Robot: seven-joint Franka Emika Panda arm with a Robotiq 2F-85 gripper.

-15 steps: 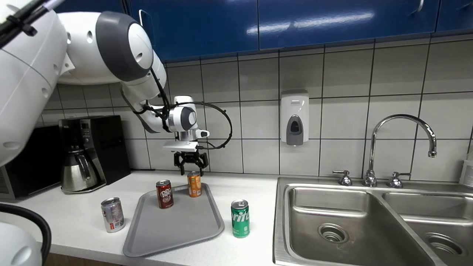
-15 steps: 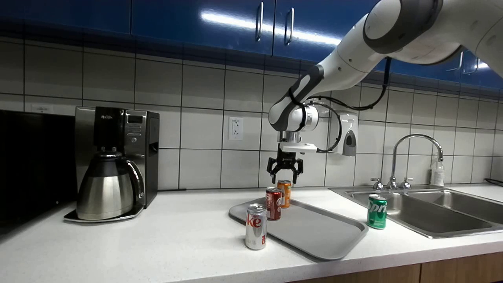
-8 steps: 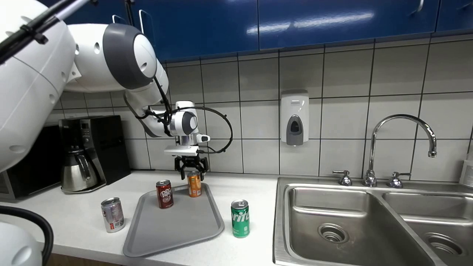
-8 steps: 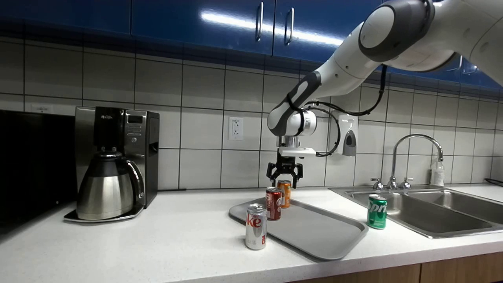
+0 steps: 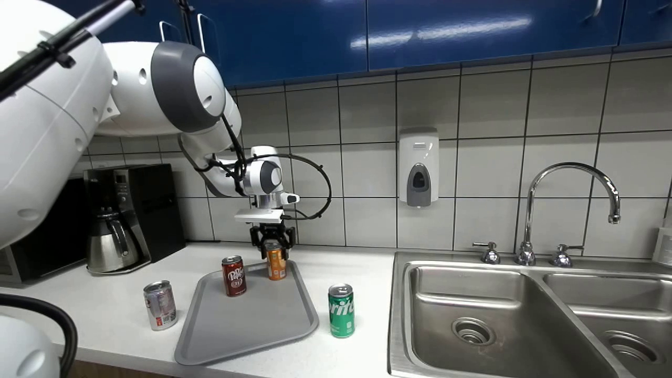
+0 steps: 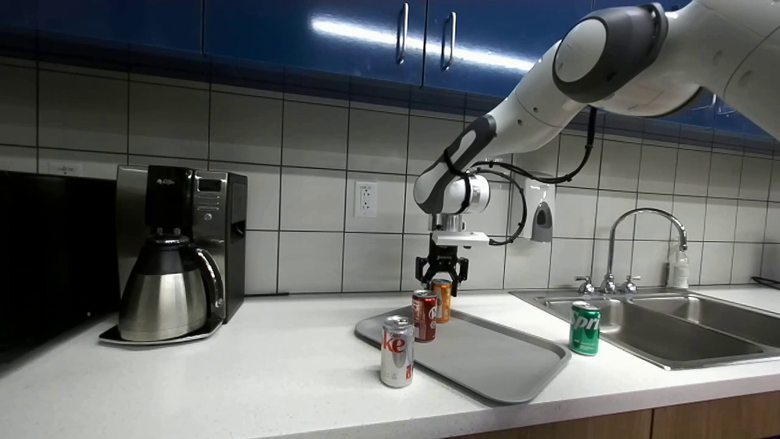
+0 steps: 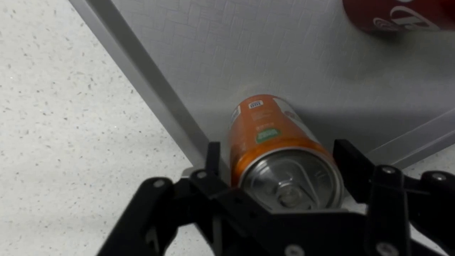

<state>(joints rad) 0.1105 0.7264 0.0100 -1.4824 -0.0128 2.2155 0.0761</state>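
The orange can (image 7: 270, 138) stands upright on the grey tray (image 5: 257, 325), close to a corner of the tray's far end, near the tiled wall (image 6: 311, 201). Its long axis is vertical in both exterior views, top end up. In the wrist view the silver lid (image 7: 289, 177) faces the camera and the body runs away toward the top of the picture, a green patch (image 7: 268, 135) on its side.

The gripper (image 5: 274, 255) points straight down, its jaws parted a little wider than the can and straddling its upper part. A narrow gap separates one finger (image 7: 213, 156) from the can; the opposite finger sits so close that contact cannot be told.

That gap shows clearly in the wrist view alone. The dark red can (image 6: 424, 318) hides part of the orange can in an exterior view, while the wrist view catches only its lower part. Both exterior views add an upright silver can (image 6: 397, 356) and green can (image 6: 584, 332) on the counter (image 6: 274, 378), on either side of the tray
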